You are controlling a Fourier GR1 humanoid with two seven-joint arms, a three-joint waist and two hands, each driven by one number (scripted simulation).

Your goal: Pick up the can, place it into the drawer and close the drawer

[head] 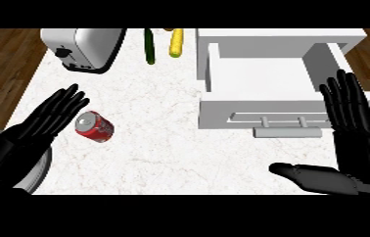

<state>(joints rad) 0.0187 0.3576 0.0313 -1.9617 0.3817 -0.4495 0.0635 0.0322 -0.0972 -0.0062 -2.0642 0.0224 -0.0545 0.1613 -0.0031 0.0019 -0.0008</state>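
A red can (95, 126) stands upright on the white marble counter, silver top facing up. My left hand (45, 119) is open just left of the can, fingertips close to its top end. The white drawer (217, 79) stands pulled out at the right with its inside bare, and a grey handle (288, 131) on its front. My right hand (348, 108) is open beside the drawer's right front corner, fingers straight and pointing away, thumb (311, 175) spread out low on the counter.
A silver toaster (83, 47) stands at the back left. A dark green cucumber (150, 46) and a yellow corn cob (176, 41) lie at the back, left of the drawer. Wooden floor shows beyond the counter's left edge.
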